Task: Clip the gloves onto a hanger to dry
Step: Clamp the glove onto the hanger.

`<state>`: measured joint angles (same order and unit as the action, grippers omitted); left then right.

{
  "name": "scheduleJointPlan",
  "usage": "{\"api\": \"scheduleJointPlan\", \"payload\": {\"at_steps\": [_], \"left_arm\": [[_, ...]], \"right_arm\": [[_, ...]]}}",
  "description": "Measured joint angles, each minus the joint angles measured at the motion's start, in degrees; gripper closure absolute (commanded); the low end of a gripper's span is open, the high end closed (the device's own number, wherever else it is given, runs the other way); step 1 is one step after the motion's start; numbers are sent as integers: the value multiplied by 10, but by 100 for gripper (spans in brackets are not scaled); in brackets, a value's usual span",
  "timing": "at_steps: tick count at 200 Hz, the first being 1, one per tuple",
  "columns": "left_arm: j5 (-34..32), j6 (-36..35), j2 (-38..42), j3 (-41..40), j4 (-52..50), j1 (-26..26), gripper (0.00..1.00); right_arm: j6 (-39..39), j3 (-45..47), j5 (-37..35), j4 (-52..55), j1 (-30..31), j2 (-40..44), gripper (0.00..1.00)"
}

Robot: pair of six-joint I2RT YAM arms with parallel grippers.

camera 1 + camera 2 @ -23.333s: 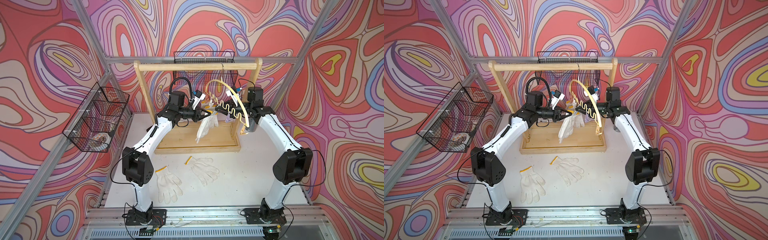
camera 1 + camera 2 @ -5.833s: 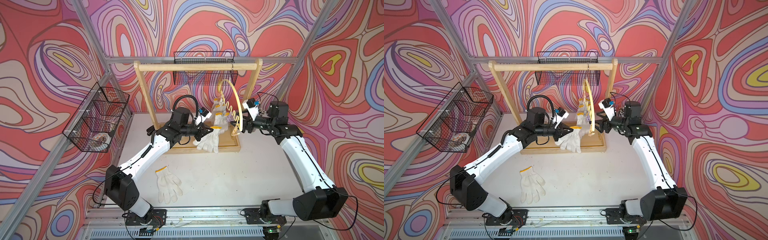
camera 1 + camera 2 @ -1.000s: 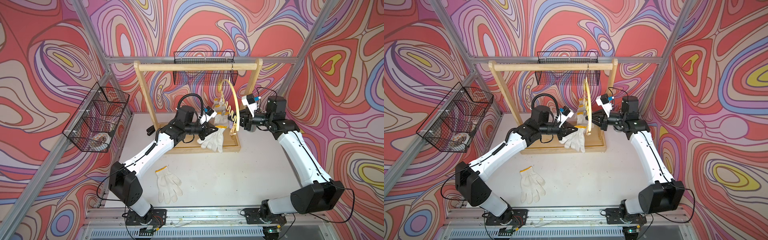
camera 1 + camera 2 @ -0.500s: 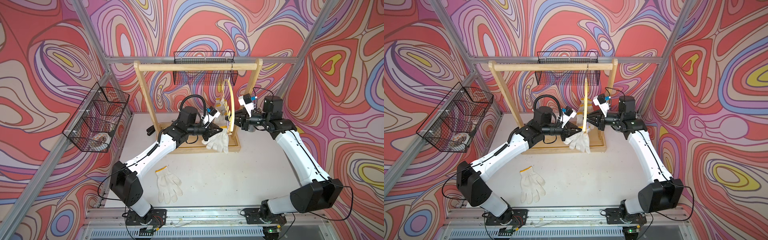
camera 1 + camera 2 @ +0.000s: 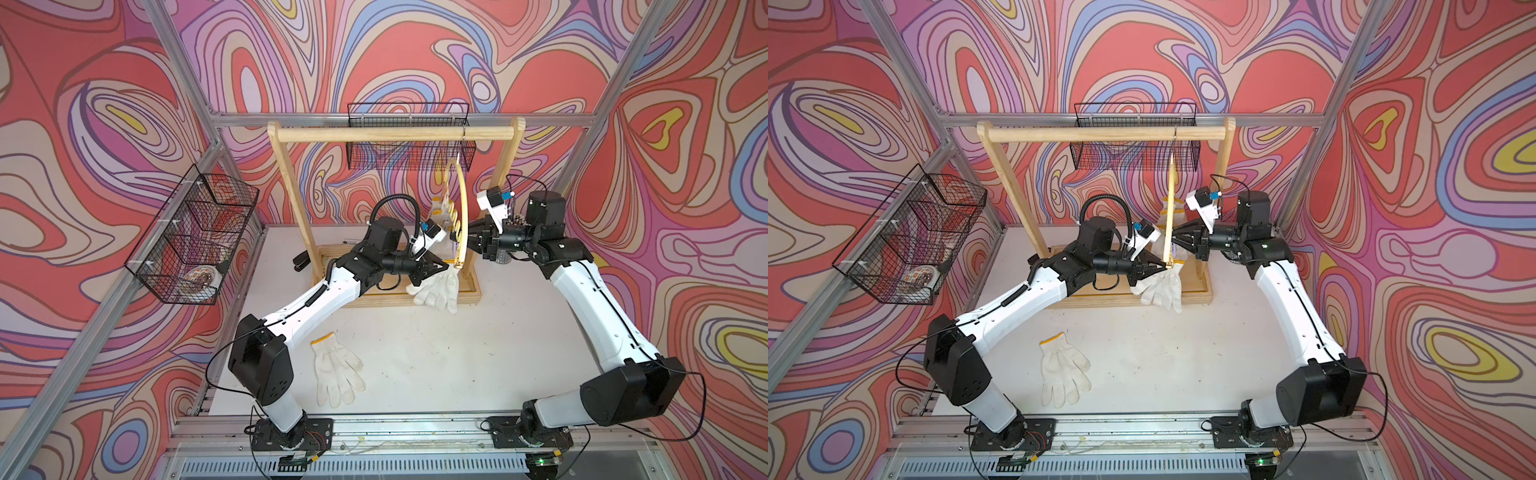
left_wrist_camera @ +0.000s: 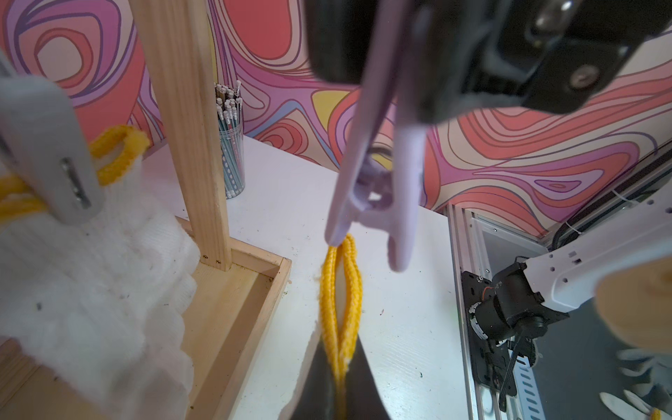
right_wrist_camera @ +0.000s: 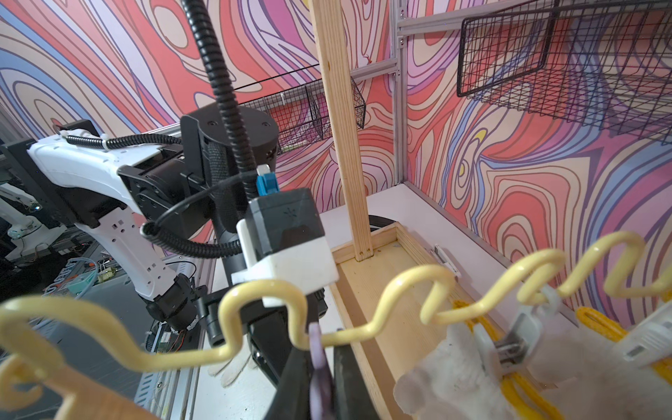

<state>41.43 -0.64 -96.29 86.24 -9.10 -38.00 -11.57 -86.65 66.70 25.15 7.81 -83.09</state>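
Two gloves (image 7: 454, 363) hung clipped on the hanger (image 5: 466, 208). My left hand (image 5: 1163, 266), pinched shut on a third glove's cuff (image 6: 342, 291), held it at the lilac clip (image 6: 367, 203) my right hand (image 5: 1177, 241) squeezed open; a fourth glove (image 5: 336, 374) lay on the desk (image 5: 457, 365).

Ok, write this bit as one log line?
left gripper: shut on glove | right gripper: pinching lilac clip | spare glove: on table

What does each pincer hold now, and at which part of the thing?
The left pincer holds the white knitted glove, pinched at its yellow cuff edge. The right pincer holds the lilac plastic clothespin clip, squeezed at its handle end.
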Motion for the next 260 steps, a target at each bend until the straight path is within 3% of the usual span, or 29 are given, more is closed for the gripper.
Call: {"api": "scheduleJointPlan", "payload": {"at_steps": [260], "left_arm": [[81,89,14,-43,168,31,100]], "right_arm": [[10,15,9,-26,0,2,100]]}}
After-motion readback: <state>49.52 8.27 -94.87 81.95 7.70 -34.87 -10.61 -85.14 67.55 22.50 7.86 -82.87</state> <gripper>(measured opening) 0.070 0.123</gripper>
